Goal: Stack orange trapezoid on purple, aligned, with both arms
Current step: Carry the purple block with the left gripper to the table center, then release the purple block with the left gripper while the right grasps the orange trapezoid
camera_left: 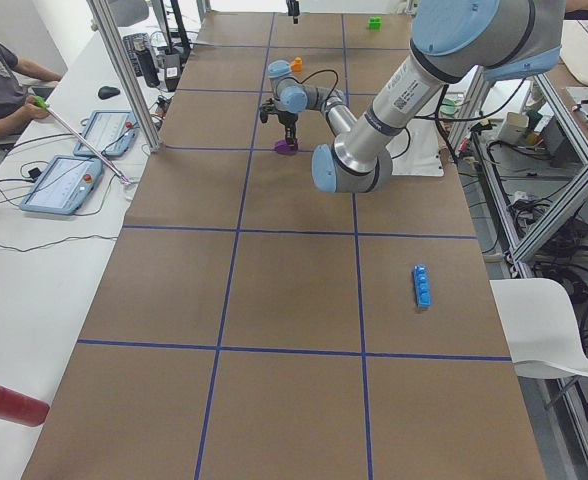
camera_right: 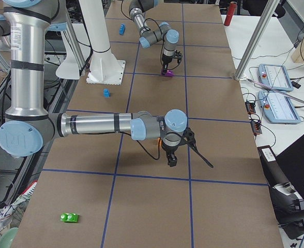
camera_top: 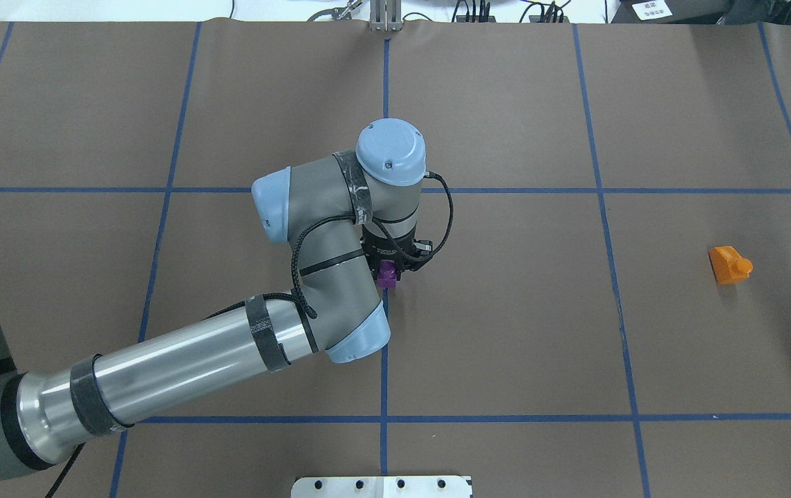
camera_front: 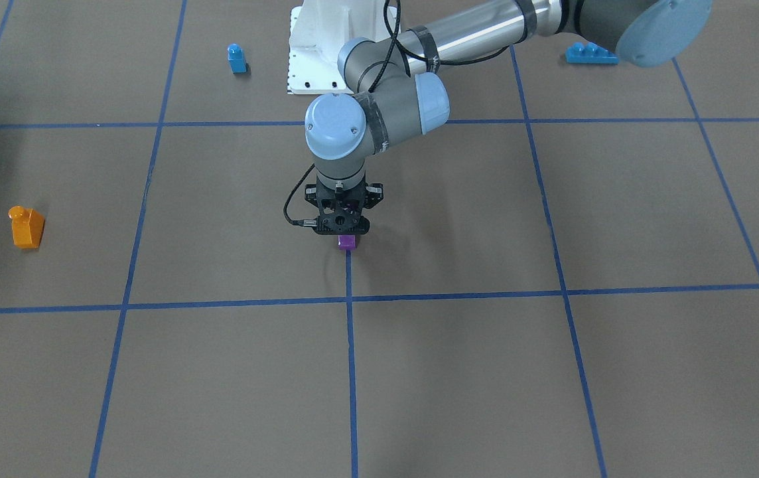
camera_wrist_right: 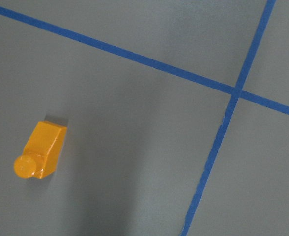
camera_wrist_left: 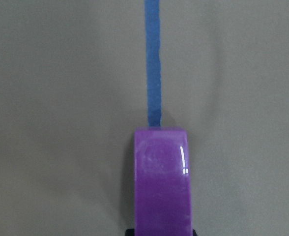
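Near end: right gripper [camera_right: 171, 155] hangs nr small glossy orange plastic trapezoid block [camera_wrist_right: 40, 152], free on table [camera_front: 485, 372]; finger gap can't tell. Far, centre: left gripper [camera_front: 344, 234] pinches purple plastic block [camera_front: 346, 243] on blue tape line [camera_wrist_left: 153, 59], prob. steadying base.

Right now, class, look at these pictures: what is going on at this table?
The left gripper is down at the middle of the table, closed on the purple block over a blue tape line. The orange trapezoid lies alone, far off on the robot's right side, untouched. The right gripper hangs above the table near it, and its wrist camera looks down on that block. Nothing is stacked yet.
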Robot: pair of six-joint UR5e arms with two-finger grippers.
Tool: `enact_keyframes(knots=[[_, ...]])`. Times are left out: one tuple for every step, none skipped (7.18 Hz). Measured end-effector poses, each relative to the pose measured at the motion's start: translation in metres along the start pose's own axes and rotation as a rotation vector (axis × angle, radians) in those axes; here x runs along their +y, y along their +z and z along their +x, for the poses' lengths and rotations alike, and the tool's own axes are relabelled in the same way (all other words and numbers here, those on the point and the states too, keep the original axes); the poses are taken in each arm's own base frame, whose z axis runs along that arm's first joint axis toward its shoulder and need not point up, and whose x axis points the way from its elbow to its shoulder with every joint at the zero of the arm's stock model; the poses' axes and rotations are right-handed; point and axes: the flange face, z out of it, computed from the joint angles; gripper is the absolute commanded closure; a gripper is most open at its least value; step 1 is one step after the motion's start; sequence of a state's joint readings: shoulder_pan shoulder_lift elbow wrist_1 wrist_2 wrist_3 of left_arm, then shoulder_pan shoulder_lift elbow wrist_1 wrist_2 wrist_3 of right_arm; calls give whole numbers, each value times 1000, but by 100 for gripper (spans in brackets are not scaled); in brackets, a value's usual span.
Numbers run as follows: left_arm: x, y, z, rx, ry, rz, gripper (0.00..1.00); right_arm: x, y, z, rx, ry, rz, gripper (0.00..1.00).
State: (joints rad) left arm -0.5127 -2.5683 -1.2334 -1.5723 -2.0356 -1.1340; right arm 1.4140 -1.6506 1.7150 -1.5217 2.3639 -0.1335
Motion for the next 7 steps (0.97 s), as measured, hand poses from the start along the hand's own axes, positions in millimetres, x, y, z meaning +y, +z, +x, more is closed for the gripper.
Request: enact_keyframes(knots=[[0,1,0,0,1,-1,29,0,0,-1,0,-2,0,0],[1,1,0,0,2,-1,26,-1,0,-2,1,-6,1,0],[1,0,0,2,3,0,13,-3,0,-3,2,-10,1,0],[-1,-3,0,7,3,6,2,-6,2,-7,1,-17,-2,0],[-9,-14,-3,16,-5,20,1,-14,6,-17,-2,-10,0,0],[-21,-33,-10,30,-19,42,1,-25,13,-35,-5,40,17,0],[-34,-58,-19,48,-34,67,1,-37,29,-63,-10,144,42,0]])
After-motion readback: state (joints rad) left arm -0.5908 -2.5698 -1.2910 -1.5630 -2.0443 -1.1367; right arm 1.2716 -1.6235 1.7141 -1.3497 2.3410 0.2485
